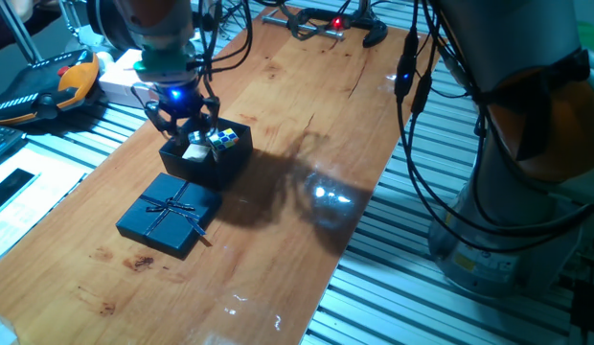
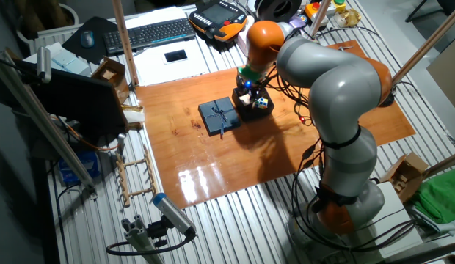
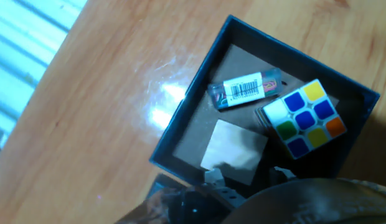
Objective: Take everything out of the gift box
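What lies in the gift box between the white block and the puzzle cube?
Only bare brown floor of the gift box separates the white block and the puzzle cube in the hand view; a small barcoded packet lies behind them.

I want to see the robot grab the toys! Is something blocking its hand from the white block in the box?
Nothing visible does. The lid lies off on the table beside the gift box, and the hand hangs just over the white block inside, next to the puzzle cube.

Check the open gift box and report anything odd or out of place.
Besides the puzzle cube and white block, the gift box holds a small clear packet with a barcode label. The lid lies flat beside it. Nothing spilled or damaged.
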### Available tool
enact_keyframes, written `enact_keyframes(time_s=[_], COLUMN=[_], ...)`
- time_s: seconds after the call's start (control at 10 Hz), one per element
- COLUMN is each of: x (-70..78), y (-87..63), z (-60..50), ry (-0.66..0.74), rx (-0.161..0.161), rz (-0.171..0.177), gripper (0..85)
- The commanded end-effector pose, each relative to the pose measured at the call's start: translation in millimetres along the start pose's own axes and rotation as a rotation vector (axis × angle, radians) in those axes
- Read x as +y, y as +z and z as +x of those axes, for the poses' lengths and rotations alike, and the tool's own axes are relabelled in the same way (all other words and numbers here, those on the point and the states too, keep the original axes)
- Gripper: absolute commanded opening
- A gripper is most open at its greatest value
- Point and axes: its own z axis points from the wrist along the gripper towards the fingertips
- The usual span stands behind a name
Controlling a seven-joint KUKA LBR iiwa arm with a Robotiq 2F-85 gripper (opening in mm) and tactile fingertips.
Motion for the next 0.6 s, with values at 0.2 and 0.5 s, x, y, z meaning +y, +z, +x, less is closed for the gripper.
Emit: enact_keyframes(time_s=[0.2,0.5], x=[1.3,2.6], y=[8.1,16.3], z=[-2.1,-4.0], ry=[0.549,0.576], rx=[-0.028,-0.029], rz=[0.013,0.011], gripper=[49.0,55.0])
